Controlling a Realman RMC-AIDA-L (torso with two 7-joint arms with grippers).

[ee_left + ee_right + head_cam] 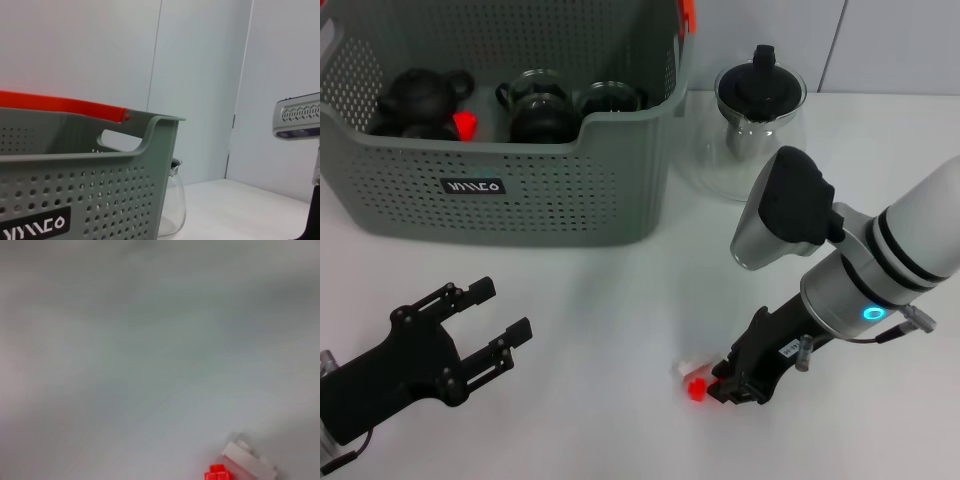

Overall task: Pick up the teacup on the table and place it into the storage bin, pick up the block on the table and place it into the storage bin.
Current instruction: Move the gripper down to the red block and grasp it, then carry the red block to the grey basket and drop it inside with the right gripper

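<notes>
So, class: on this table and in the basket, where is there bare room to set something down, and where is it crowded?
Bare table lies between the storage bin and the left gripper, and between the two grippers. It is crowded around the block at the right gripper, and inside the bin, where dark teapots fill the floor. The glass teapot stands beside the bin.

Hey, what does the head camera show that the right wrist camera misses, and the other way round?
Only the head view shows the storage bin holding dark teapots, the glass teapot beside it, the open left pincer low over the table, and the right pincer down at the block. Only the right wrist view shows the studs on the block's white part. Both show the red and white block on the white table.
</notes>
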